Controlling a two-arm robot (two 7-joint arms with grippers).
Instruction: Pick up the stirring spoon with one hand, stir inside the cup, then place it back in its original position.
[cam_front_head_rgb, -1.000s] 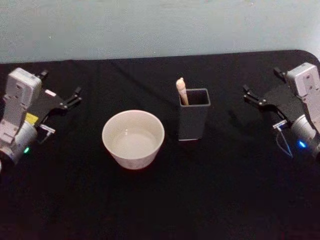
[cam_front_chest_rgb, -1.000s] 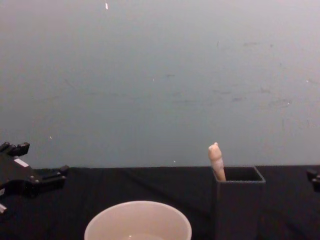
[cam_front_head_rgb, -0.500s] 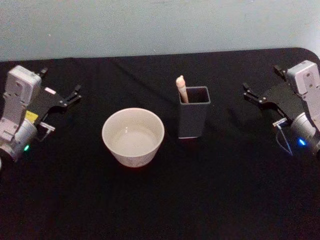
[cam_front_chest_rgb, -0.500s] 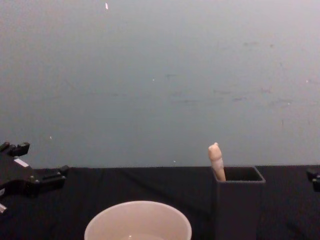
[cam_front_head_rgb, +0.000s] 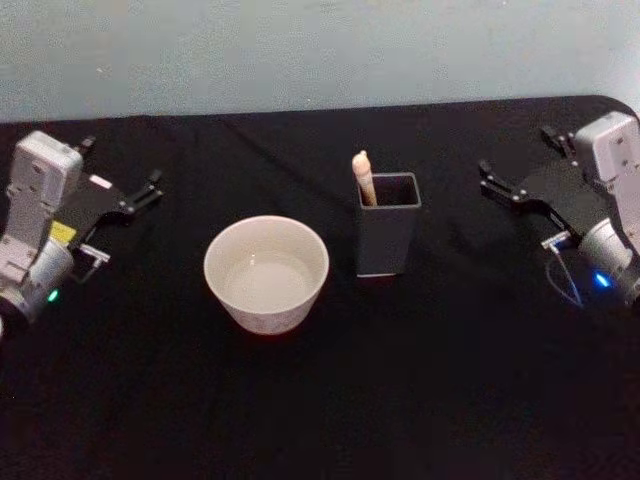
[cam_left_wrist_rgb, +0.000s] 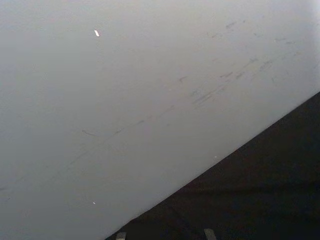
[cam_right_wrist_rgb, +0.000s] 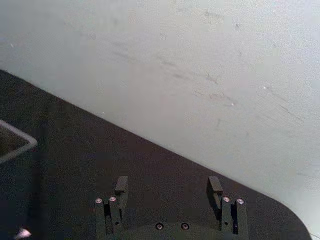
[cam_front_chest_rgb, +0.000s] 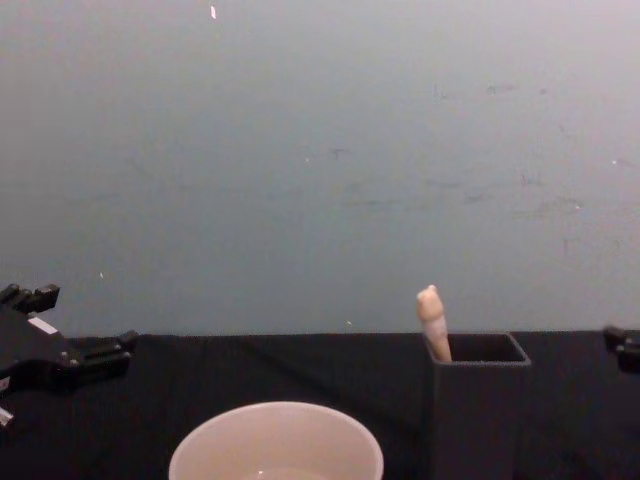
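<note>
Head view. Black table (cam_front_head_rgb: 400, 400) against a pale grey-blue wall (cam_front_head_rgb: 300, 40). At table centre: cup (cam_front_head_rgb: 266, 272), upright. Just beside it, toward the right edge: dark grey holder box (cam_front_head_rgb: 385, 240) with the stirring spoon (cam_front_head_rgb: 364, 180) standing inside, handle tip up, untouched. Near the left edge: left gripper (cam_front_head_rgb: 122, 163), fingers apart, empty, parked. Near the right edge: right gripper (cam_front_head_rgb: 515, 152), fingers apart, empty, shifted slightly toward the holder box compared with half a second ago. Read as the probable start of the reach; treat pick-up as not yet begun.

Left wrist view. Wall above the table's far edge.

Right wrist view. Right gripper (cam_right_wrist_rgb: 168, 187) with fingers spread; holder box rim (cam_right_wrist_rgb: 15, 145) well apart from them.

Chest view. Spoon handle above the holder box; cup rim (cam_front_chest_rgb: 275, 440) low at centre; left gripper (cam_front_chest_rgb: 75, 322) spread; right gripper's tip now farther in from the right.
</note>
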